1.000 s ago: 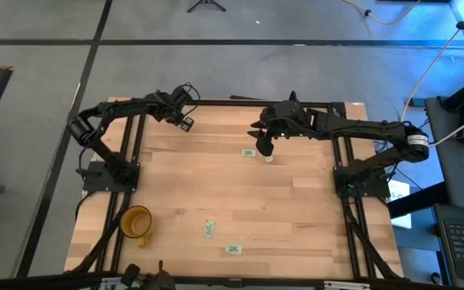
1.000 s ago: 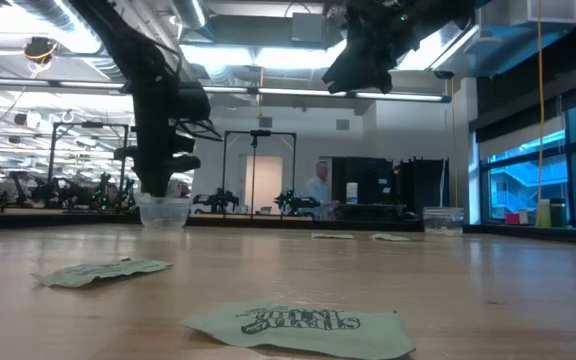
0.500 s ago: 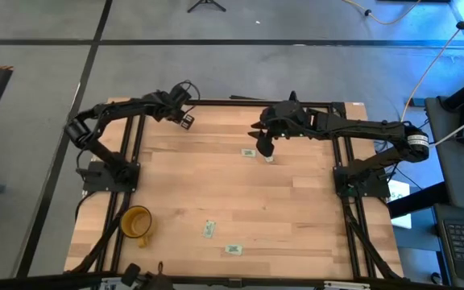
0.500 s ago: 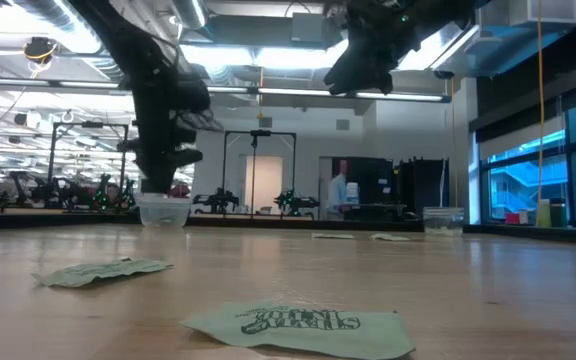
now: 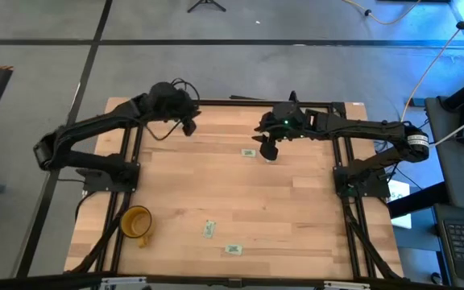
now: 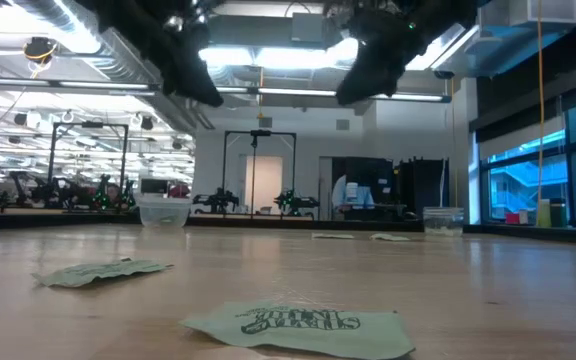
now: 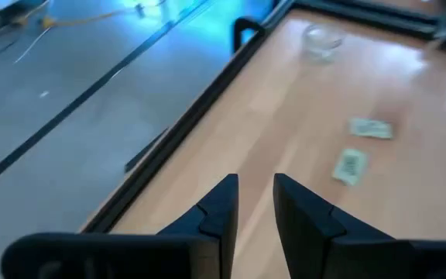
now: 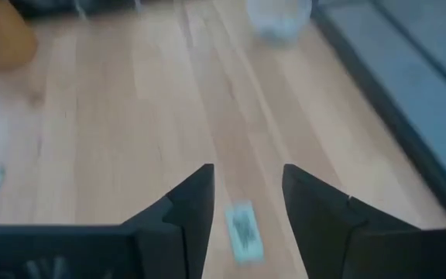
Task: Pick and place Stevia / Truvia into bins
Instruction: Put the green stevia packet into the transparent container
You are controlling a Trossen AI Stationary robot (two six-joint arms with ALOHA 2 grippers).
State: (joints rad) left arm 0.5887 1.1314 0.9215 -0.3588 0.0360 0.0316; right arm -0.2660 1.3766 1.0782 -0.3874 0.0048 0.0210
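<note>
**A:** So where's the right gripper (image 5: 269,151)? Looks like it's hanging over the far-middle of the table (image 5: 296,234), fingers spread with nothing in them, and one Stevia sachet (image 8: 243,229) sits right under the gap.

**B:** Yep. A second sachet (image 5: 248,152) lies just beside it, two more (image 5: 209,229) near the front edge by the yellow mug (image 5: 136,222). Cloudy cup (image 6: 164,211) and clear cup (image 6: 443,219) sit at the far corners.

**A:** Left gripper (image 5: 185,122)?

**B:** Raised over the far left edge, fingers a small gap apart, empty.

**A:** Handling?

**B:** I'd guess paper-light, floppy, lying flat. Pinch across the short width, pressing down so an edge lifts.
</note>
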